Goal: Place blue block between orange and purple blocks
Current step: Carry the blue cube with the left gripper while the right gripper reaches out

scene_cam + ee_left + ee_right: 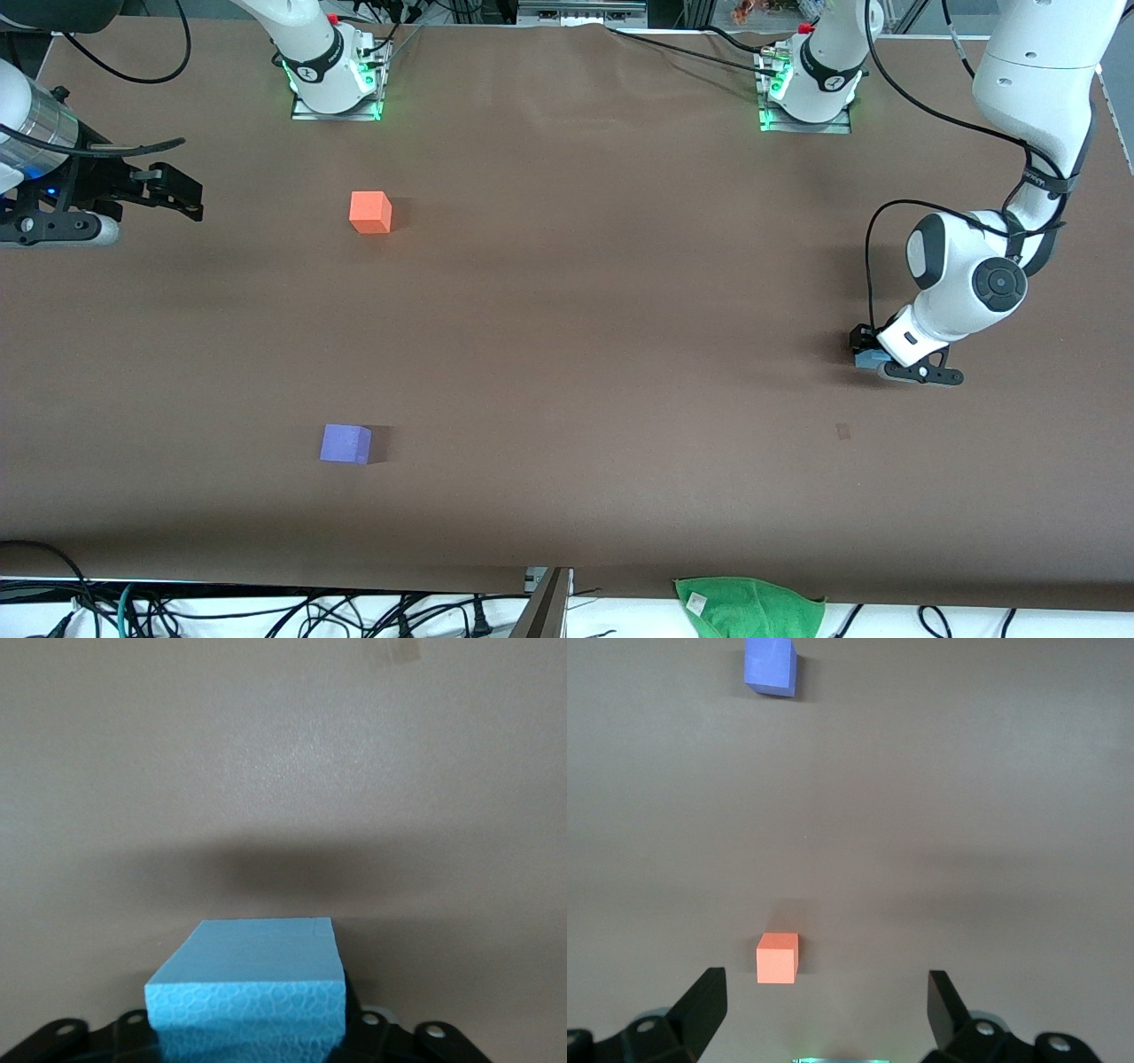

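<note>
A wide brown tabletop seen from a high camera that faces two white robot arms.

Nearest the camera, a green cloth hangs at the tabletop's front edge, toward the left arm's end. A little farther in, toward the right arm's end, the purple block sits alone on the bare surface.

Farther still, at the left arm's end, the left gripper is down at the tabletop with its arm folded above it. Its fingers are closing around the blue block, of which only a sliver shows from the front. In the left wrist view the blue block fills the space between the black fingers, its pebbled light-blue face toward the lens, with a dark shadow on the surface just past it. Whether the block rests on the tabletop or is lifted just clear cannot be told.

Farther again, almost in line with the purple block, lies the orange block; the two are well apart with bare surface between them. The blue block is well apart from both.

The right gripper waits in the air over the tabletop's edge at the right arm's end, beside the orange block. Its fingers are released and spread wide, grasping nothing; its wrist view shows the orange block and the purple block.
</note>
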